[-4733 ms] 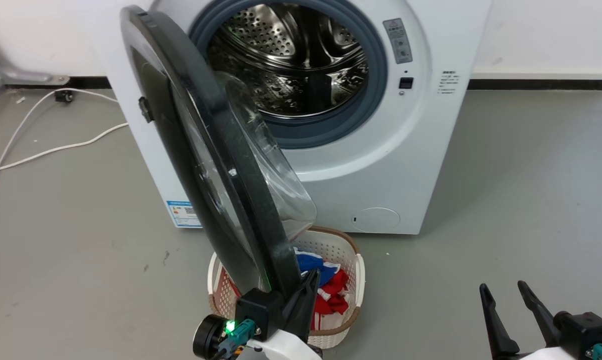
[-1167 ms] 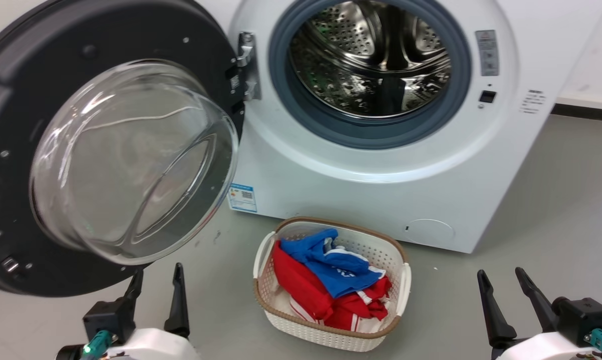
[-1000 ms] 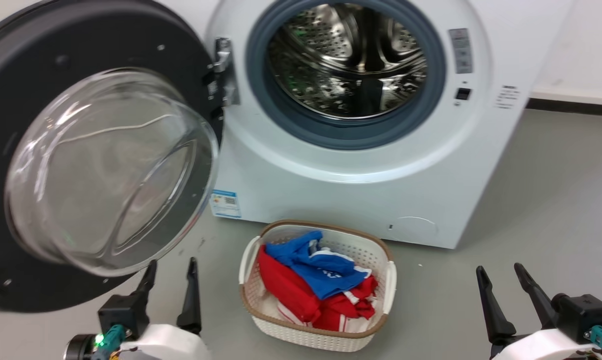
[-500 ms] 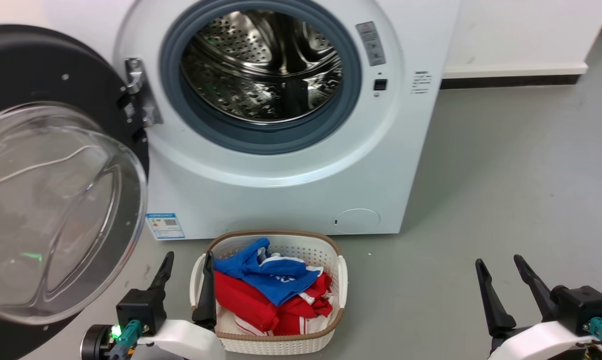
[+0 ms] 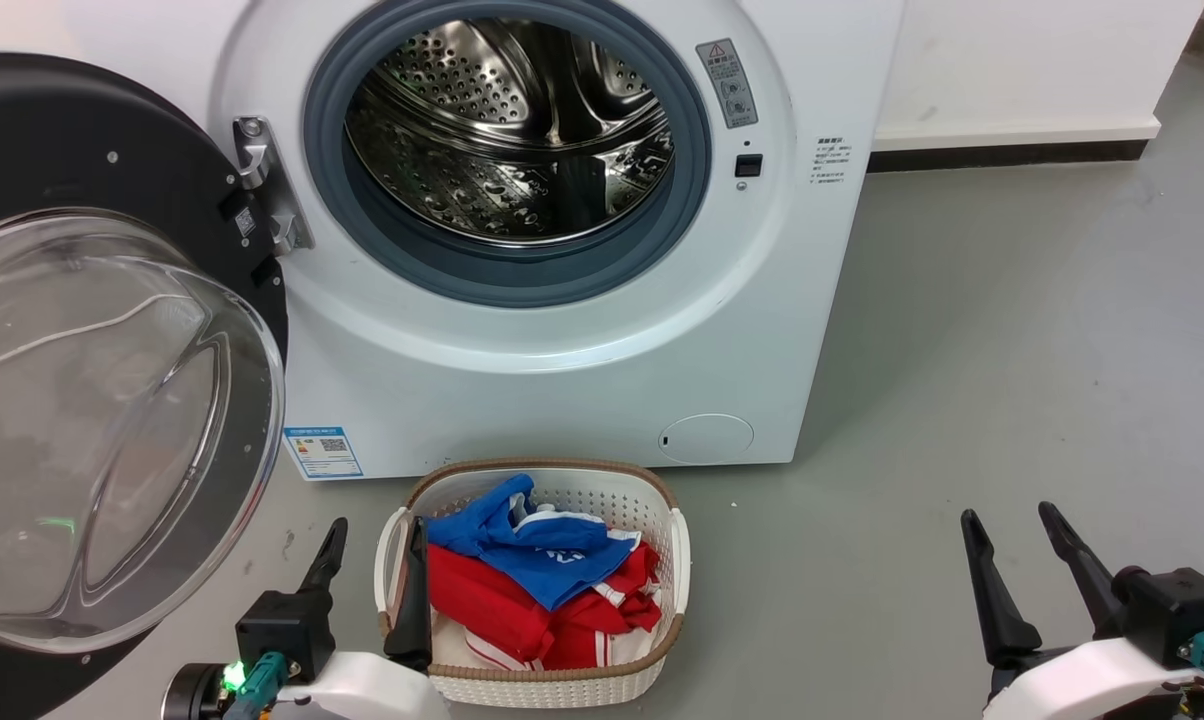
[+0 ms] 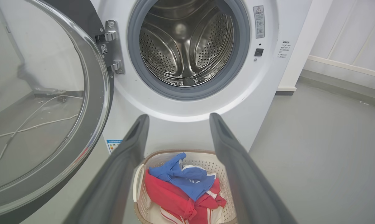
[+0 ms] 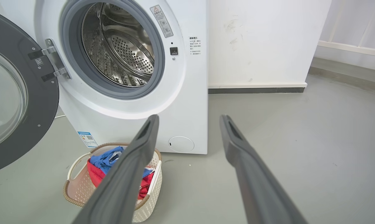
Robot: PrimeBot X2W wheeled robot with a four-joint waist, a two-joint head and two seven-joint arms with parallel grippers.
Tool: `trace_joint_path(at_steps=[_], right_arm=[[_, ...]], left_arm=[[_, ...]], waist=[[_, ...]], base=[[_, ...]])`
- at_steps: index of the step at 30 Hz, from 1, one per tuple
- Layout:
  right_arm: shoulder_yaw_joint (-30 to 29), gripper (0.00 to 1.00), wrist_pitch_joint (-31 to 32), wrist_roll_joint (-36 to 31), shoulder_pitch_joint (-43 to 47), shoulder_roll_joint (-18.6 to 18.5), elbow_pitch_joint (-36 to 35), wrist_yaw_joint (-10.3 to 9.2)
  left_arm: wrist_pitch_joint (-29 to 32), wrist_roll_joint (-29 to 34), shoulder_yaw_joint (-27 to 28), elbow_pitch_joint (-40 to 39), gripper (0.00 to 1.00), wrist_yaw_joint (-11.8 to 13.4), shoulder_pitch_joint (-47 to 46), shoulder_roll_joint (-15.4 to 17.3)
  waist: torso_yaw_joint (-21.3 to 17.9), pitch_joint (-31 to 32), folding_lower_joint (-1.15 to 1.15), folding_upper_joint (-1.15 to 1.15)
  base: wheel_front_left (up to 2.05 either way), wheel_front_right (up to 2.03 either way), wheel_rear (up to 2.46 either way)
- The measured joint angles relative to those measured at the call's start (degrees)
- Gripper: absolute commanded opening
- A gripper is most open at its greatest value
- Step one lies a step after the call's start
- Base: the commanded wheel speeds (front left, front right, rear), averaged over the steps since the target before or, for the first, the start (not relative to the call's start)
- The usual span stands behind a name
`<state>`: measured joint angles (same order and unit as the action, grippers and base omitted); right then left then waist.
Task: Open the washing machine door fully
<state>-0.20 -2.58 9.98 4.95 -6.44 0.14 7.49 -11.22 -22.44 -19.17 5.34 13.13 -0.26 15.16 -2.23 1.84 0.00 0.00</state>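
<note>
Washing machine door (image 5: 102, 420) stands swung wide, up and to the left of your left pincer (image 5: 377, 525).
Its glass bowl faces you, and its black rim hangs from the metal hinge (image 5: 262, 190) on the washing machine (image 5: 562, 350), whose steel drum (image 5: 512, 130) lies ahead of both pincers. Your left pincer hovers with fingers spread, holding nothing; just ahead of it sits the white basket (image 5: 662, 640) of red and blue clothes (image 5: 532, 590). Your right pincer (image 5: 1007, 512), well off to the right over the grey floor (image 5: 962, 350), is likewise spread and empty.
</note>
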Motion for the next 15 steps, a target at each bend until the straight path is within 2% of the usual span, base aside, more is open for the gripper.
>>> trace_joint_path(at_steps=[14,15], right_arm=[[-0.4,1.0,0.08,-0.66,0.36,0.2,-0.81,0.0],[-0.4,0.0,0.09,-0.67,0.36,0.2,-0.82,0.0]], left_arm=[[-0.65,-0.09,-0.03,0.26,1.0,0.48,0.01,0.34],[-0.81,-0.1,-0.03,0.27,0.0,0.48,0.01,0.33]], waist=[[0.58,-0.11,0.0,0.0],[0.6,-0.09,0.0,0.0]], base=[[0.0,0.0,0.0],[0.0,0.0,0.0]])
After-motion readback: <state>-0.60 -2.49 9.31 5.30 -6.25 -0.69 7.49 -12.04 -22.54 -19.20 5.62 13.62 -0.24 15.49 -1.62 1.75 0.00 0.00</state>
